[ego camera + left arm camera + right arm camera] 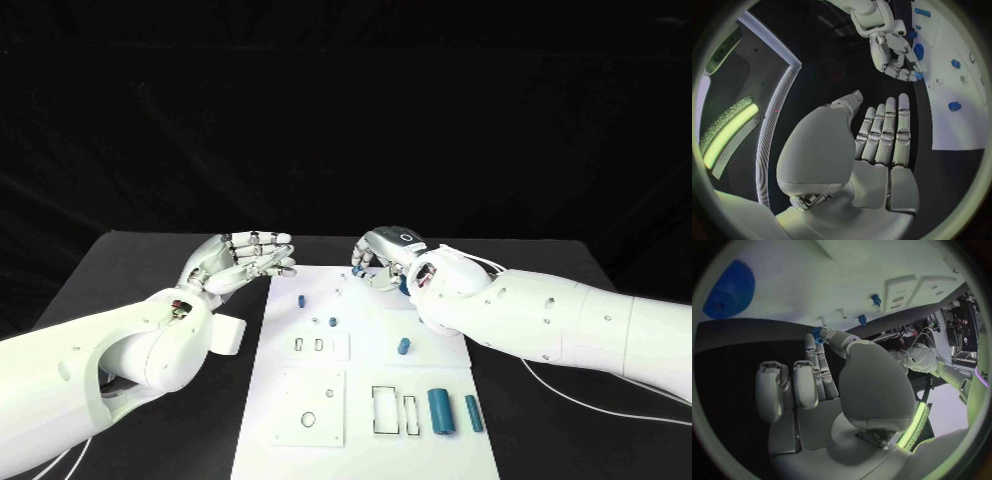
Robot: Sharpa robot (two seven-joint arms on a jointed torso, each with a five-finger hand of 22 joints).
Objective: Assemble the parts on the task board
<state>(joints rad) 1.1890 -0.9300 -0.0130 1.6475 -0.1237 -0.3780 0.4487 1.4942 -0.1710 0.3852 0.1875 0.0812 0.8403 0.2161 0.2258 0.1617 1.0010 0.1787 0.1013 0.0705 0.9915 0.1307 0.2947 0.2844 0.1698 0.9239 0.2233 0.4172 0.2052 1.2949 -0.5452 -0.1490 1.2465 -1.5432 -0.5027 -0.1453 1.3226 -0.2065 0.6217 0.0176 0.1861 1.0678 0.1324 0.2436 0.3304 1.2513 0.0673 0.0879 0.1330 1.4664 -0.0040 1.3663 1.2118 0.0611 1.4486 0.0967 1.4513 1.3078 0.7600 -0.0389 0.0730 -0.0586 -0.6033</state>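
The white task board (433, 372) lies in the middle of the black table. My right hand (384, 254) hovers over the board's far edge, thumb and a finger pinching a small blue part (817, 334); the same hand (893, 54) shows in the left wrist view. My left hand (242, 259) is held above the table just off the board's far left corner, fingers apart and nothing in it (882, 137). Small blue parts (302, 299) (333, 322) (404, 347) sit on the board. Two larger blue cylinders (440, 411) (473, 413) lie near its front right.
A blue toothed wheel (728, 291) lies on the board near my right hand. White inset plates (310, 405) with slots and holes sit on the board's left half, and rectangular outlines (385, 410) lie beside the cylinders. A white cable (577, 395) runs along the table's right.
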